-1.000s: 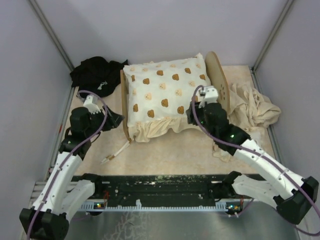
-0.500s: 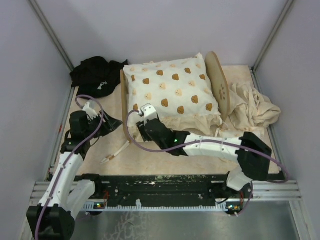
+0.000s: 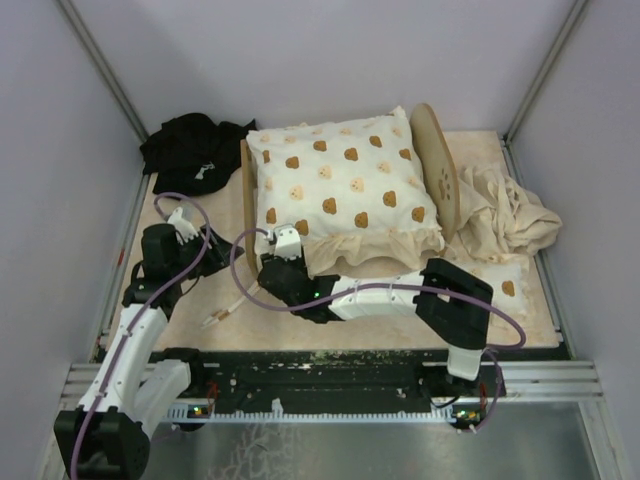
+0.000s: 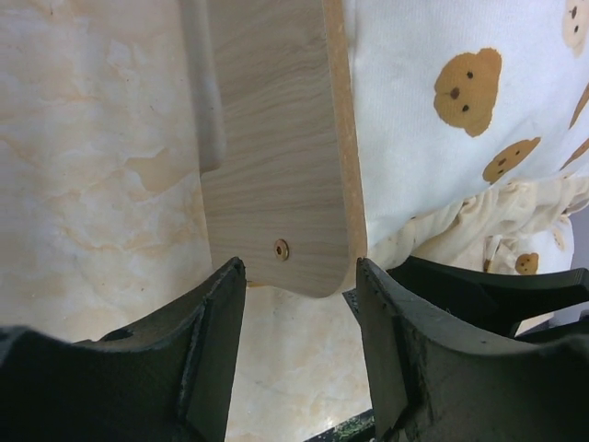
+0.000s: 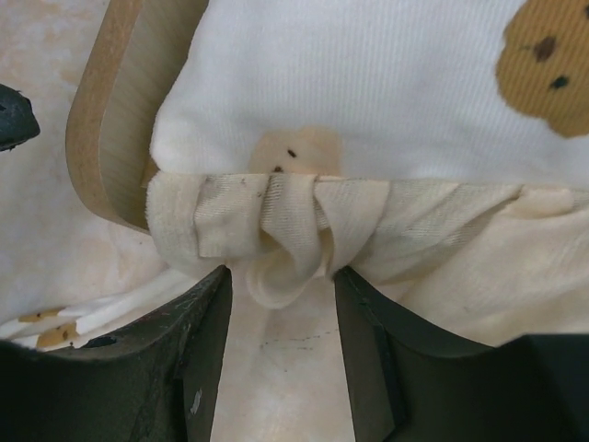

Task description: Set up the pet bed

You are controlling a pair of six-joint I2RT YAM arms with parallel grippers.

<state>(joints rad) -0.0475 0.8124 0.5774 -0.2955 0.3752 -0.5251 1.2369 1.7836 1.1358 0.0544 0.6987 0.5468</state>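
Parted left pincer (image 4: 299, 272) faces the footboard corner of the light-wood pet bed (image 4: 276, 157) just ahead, parted right pincer (image 5: 281, 281) straddles the frill of the cream bear-print cushion (image 5: 368, 74) already on it; likely only straightening remains.

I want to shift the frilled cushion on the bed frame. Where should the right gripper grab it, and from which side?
Probably the bunched frill at the near-left corner of the cushion, coming from the near side. It hangs below the thick body as a thin fold beside the wooden end panel, and the right gripper, open, sits astride it.
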